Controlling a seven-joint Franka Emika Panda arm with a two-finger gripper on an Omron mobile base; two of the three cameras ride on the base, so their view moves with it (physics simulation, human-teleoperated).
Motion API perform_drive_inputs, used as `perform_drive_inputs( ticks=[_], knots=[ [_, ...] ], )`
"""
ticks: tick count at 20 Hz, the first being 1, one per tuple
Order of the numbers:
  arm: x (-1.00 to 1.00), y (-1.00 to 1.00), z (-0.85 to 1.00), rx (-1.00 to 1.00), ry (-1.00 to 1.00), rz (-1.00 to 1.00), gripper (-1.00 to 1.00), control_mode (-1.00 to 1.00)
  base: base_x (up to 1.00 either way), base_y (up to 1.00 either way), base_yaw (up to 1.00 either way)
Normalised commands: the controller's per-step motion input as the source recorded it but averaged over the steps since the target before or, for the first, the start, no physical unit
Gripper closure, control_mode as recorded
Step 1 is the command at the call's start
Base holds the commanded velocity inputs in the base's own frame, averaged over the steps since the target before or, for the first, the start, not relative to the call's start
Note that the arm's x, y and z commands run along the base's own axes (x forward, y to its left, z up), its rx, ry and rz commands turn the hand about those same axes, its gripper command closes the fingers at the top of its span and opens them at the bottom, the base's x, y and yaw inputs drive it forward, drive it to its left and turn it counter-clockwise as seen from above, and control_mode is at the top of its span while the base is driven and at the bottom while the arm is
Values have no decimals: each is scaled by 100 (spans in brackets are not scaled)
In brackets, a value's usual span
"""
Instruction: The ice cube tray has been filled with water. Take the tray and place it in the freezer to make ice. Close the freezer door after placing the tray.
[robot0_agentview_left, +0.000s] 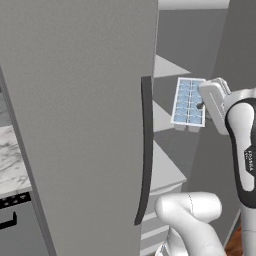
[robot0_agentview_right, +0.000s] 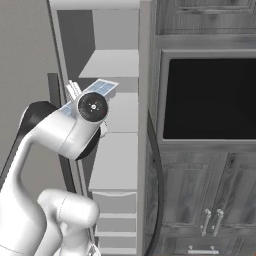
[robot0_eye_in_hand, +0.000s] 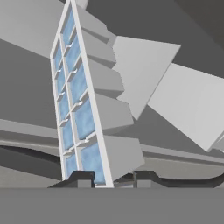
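The gripper (robot0_eye_in_hand: 113, 177) is clamped on a long side of the ice cube tray (robot0_agentview_left: 188, 102), one dark fingertip (robot0_eye_in_hand: 81, 178) on each side of its rim, and holds it in the air in front of the open freezer (robot0_agentview_right: 116, 65). The water (robot0_eye_in_hand: 83, 118) shows as pale blue squares across two columns of cells. The tray hangs in front of the white shelves, touching none. The freezer door (robot0_agentview_left: 75, 125) stands swung open beside the tray, its long dark handle (robot0_agentview_left: 145, 150) vertical. A dark wall oven (robot0_agentview_right: 210, 97) sits just beside the freezer.
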Motion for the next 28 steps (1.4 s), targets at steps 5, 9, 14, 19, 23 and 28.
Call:
perform_drive_inputs(
  ticks=[5,9,14,19,23,28],
  knots=[
    [13,0,7,0,-1,0,100,-100,0,0,0],
    [3,0,10,0,0,0,100,-100,0,0,0],
    [11,0,0,0,0,0,100,-100,0,0,0],
    [6,0,-6,0,0,0,100,-100,0,0,0],
    [3,-1,-16,0,0,0,100,-100,0,0,0],
    [0,-4,-17,0,0,0,100,-100,0,0,0]
  ],
)
